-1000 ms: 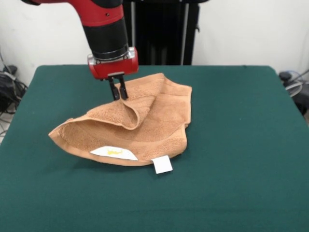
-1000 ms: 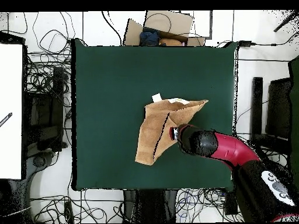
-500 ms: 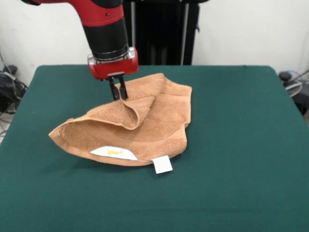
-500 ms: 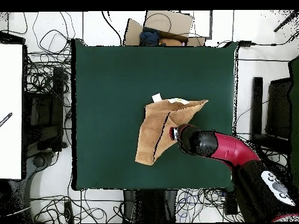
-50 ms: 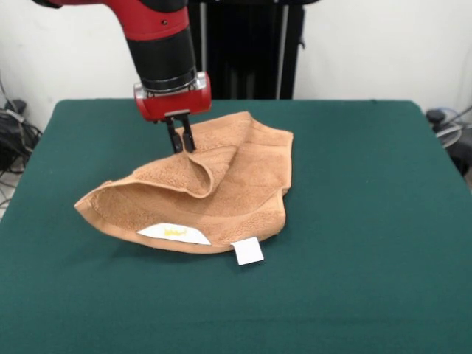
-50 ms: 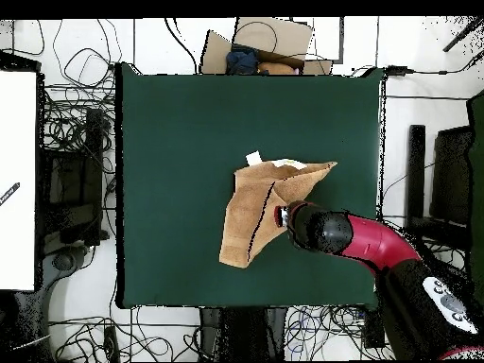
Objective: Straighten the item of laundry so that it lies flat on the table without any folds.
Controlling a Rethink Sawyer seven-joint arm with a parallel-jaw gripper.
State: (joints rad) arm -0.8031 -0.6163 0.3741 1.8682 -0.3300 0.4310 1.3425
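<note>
Mid-table (image 5: 383, 221), I see the towel (image 5: 221, 192) lying crumpled, one flap folded over toward its centre. Gripper (image 5: 181, 144) is down at the towel's far edge, fingers (image 5: 188, 136) close together, pinching a raised fold. Two white tags sit at the near hem, one (image 5: 173, 233) with a yellow mark, the other (image 5: 248, 251) sticking out onto the table.

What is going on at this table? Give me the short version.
A red and black robot arm has its gripper pinched shut on a raised fold of an orange-tan towel on the green table. The towel is crumpled, with layers folded over each other, two white tags showing at one edge. It is not yet flat.
</note>
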